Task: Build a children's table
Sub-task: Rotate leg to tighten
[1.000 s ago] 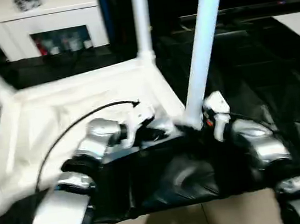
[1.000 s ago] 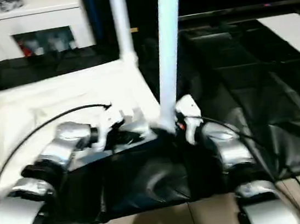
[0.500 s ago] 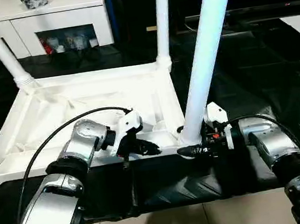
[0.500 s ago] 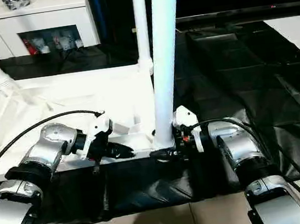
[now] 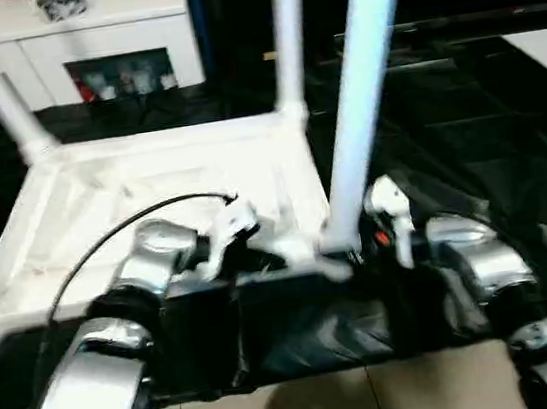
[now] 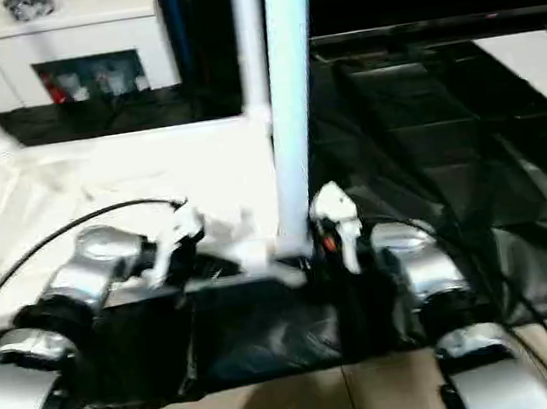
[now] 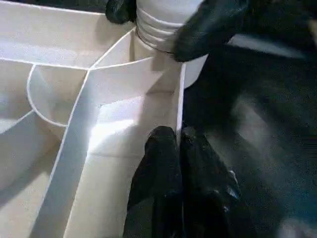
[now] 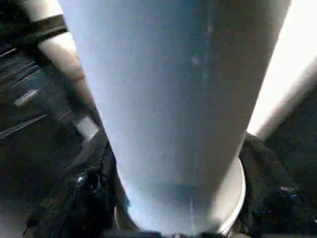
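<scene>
The upturned table top [image 5: 151,195], frame centre, has legs standing in all four visible corners, the left gripper [image 7: 181,144] pinching its near rim and the right gripper [image 8: 178,198] clasping the nearest leg [image 5: 360,92], which may need seating.

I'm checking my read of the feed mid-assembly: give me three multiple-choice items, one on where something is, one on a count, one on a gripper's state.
1. Where does the left gripper grip?
A. the table top's rim wall
B. a far leg
C. the cabinet

2. How many legs stand up from the table top?
A. one
B. two
C. at least three

3. How does the right gripper stand?
A. open, clear of everything
B. fingers either side of the near leg
C. resting on the floor

Answers:
A, its fingers pinch the thin wall.
C, three legs rise in the head views.
B, black fingers flank the leg's base.
</scene>
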Motion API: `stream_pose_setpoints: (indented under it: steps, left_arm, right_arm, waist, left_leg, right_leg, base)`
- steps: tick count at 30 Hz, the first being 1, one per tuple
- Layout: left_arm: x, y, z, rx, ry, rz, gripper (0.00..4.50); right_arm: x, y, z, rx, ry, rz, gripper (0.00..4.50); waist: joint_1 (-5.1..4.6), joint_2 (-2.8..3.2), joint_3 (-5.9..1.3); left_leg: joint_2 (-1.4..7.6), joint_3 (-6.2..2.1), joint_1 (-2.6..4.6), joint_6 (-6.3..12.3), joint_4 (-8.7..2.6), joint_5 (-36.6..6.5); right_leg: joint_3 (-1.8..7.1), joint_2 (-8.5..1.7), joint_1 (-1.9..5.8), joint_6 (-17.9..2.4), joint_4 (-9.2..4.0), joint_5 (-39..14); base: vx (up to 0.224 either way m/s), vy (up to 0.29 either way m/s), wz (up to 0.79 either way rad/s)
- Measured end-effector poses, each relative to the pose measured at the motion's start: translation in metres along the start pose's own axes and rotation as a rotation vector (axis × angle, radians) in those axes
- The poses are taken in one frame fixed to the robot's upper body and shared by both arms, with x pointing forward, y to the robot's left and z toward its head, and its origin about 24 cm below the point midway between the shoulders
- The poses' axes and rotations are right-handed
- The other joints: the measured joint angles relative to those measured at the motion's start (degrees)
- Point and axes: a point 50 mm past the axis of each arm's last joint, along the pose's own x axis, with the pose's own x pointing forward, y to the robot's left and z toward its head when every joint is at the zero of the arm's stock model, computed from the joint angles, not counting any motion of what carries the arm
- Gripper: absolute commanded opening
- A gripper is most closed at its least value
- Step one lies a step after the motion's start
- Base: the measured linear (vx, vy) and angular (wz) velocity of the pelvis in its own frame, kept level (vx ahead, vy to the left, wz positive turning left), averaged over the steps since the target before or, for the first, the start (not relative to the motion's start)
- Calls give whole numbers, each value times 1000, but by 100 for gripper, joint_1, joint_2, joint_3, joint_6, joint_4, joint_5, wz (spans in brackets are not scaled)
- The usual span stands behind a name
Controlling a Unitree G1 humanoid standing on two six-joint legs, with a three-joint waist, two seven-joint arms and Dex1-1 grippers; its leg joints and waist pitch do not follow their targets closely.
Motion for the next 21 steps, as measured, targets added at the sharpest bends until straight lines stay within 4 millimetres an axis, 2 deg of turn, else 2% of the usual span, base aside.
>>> stream_pose_setpoints:
  steps: [4,8,9,10,12,15,18,21]
  left_arm:
    - [21,-2,8,-52,-24,107,0]
    - [28,-4,11,-64,-31,142,0]
    - [28,-3,11,-64,-31,143,0]
    - [28,-4,11,-63,-31,142,0]
    - [28,-4,12,-61,-32,142,0]
    - [26,-4,12,-46,-35,124,0]
    - [23,-6,12,-25,-45,92,0]
    - [19,-7,11,-23,-66,48,0]
  right_arm:
    - [15,-4,2,60,-34,-283,270]
    - [20,-2,2,68,-58,-382,270]
    - [21,-1,2,69,-68,-391,326]
    - [21,-1,1,69,-79,-398,340]
    - [23,0,1,70,-92,-397,346]
    - [21,-1,2,55,-104,-367,384]
    - [18,-1,3,25,-105,-297,394]
    - [12,-2,4,-32,-95,-219,429]
  waist:
    - [-113,-16,-6]
    - [-129,-9,-11]
    - [-131,-8,-11]
    - [-133,-7,-10]
    - [-134,-10,-8]
    - [-130,-14,-6]
    - [-114,-13,-6]
    - [-62,-15,-4]
  left_leg:
    - [-9,-5,9,0,-1,0]
    - [-19,-5,20,0,-14,0]
    - [-19,-5,20,0,-17,0]
    - [-19,-5,19,0,-19,0]
    - [-19,-5,15,0,-19,0]
    - [-20,-5,1,0,-19,0]
    - [-19,-4,-12,0,-20,0]
    - [-6,-3,-27,1,-20,1]
  right_leg:
    - [5,-1,0,13,-17,-8]
    - [17,-1,1,17,-16,-10]
    - [15,-1,1,18,-17,-10]
    - [16,-1,-2,18,-18,-10]
    - [16,-1,-3,18,-19,-10]
    - [18,-1,-10,16,-19,-9]
    - [15,-1,-17,-15,-11,15]
    - [2,3,-27,11,-8,-2]
  base:
    - [0,0,0]
    - [0,0,0]
    - [0,0,0]
    - [0,0,0]
    - [0,0,0]
    - [0,0,0]
    - [0,0,0]
    - [17,-2,0]
